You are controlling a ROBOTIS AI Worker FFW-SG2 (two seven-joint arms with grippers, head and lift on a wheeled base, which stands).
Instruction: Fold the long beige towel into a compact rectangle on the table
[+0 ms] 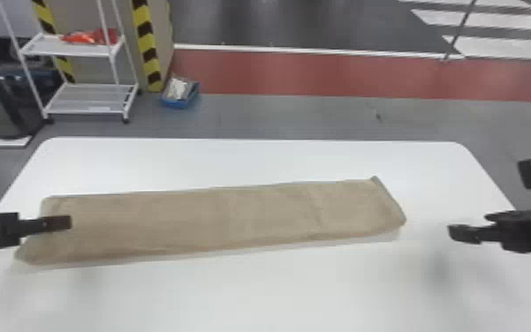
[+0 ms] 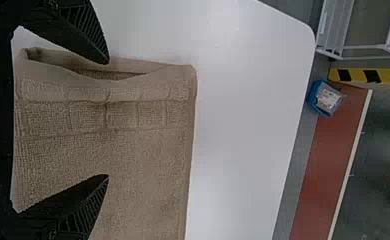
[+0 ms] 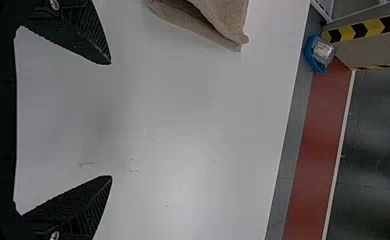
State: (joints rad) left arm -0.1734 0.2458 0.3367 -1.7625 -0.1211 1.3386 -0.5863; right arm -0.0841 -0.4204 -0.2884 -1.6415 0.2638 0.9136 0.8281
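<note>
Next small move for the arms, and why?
I'd probably ease the left gripper down and close it on the left end of the towel. It's open over that end, one fingertip near the edge, the other farther in, and the towel lies as one long strip, so a crosswise fold seems due. The right gripper is open, off past the right end.

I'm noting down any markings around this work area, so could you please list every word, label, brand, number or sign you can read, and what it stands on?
No text can be read.
Beige towel: no lettering to be seen.
White table: no readable words or numbers.
Pale contents of the blue bin: any print is too small to read.
Yellow-and-black striping: a pattern, with no readable text.
</note>
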